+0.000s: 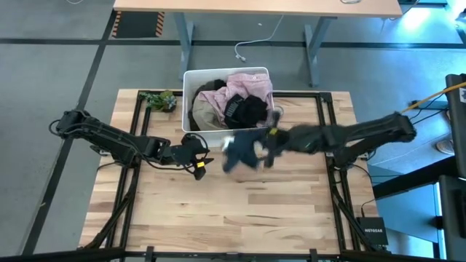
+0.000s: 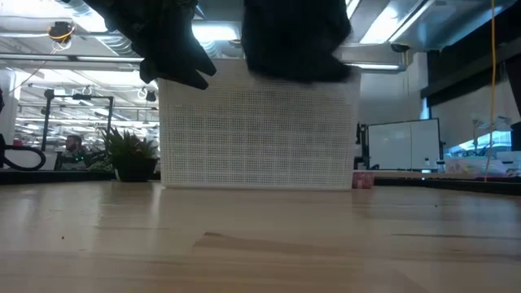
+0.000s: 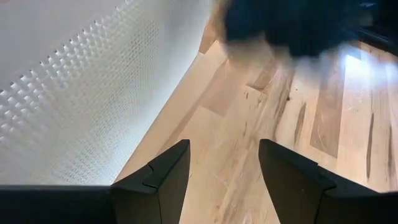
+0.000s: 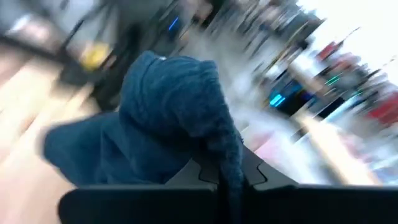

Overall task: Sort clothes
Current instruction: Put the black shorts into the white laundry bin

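Observation:
A dark blue fleece garment [image 1: 244,153] hangs from my right gripper [image 1: 271,138] just in front of the white bin's near wall. It also shows in the right wrist view [image 4: 161,118], in the low view [image 2: 297,41] and in the left wrist view [image 3: 292,25]. My right gripper [image 4: 227,165] is shut on it. My left gripper [image 1: 198,159] is open and empty above the table, left of the garment and near the bin's near left corner; its fingers [image 3: 161,180] stand apart over bare wood. Pink, black and olive clothes [image 1: 233,98] lie piled in the bin. My right gripper pinches a bunched fold of the dark blue garment [image 4: 217,140] between its two fingers; how many layers cannot be told. The arm reaches in from the table's right side. The garment hangs below and beyond the fingers, slack, lifted clear of the table [image 2: 297,73].
The white perforated bin [image 1: 191,80] stands at the table's far middle, its wall close beside my left gripper [image 3: 74,93]. A small potted plant [image 1: 160,100] stands left of the bin. Bare wooden table [image 1: 240,211] spreads toward the near edge.

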Available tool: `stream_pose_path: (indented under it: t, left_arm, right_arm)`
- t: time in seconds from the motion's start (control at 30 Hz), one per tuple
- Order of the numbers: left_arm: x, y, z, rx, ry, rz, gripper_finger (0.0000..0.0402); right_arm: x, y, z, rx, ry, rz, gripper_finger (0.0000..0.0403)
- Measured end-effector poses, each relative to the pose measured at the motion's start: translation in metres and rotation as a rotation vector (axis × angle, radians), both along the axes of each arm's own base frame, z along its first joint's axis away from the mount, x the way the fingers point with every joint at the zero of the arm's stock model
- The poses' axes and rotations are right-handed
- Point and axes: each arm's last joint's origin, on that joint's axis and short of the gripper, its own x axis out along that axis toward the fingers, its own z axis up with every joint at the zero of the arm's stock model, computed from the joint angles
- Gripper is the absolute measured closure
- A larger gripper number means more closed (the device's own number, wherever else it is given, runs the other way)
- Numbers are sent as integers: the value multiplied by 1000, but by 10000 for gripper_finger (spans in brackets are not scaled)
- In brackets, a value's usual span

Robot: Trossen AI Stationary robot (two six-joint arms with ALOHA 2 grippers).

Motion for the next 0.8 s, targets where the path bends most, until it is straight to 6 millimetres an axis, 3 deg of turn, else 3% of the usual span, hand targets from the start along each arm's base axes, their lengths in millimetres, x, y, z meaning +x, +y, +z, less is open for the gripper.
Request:
stream_pose_path:
  t: [0.17,0.27,0.4,0.57,0.67,0.8]
  left_arm:
    - [0,0,0,11,4,-5,215]
    - [0,0,0,17,5,-9,215]
    - [0,0,0,23,7,-13,215]
    - [0,0,0,38,8,-23,215]
    - [0,0,0,38,9,-24,215]
    - [-1,-1,2,20,6,-48,215]
  right_arm:
    - [-1,-42,51,-29,-228,-95,388]
    - [9,-73,65,-35,-297,-131,386]
    - [34,-118,60,23,-312,-208,385]
    - [70,-163,28,205,-197,-308,372]
    - [82,-175,16,280,-31,-342,330]
    - [75,-172,36,263,158,-348,255]
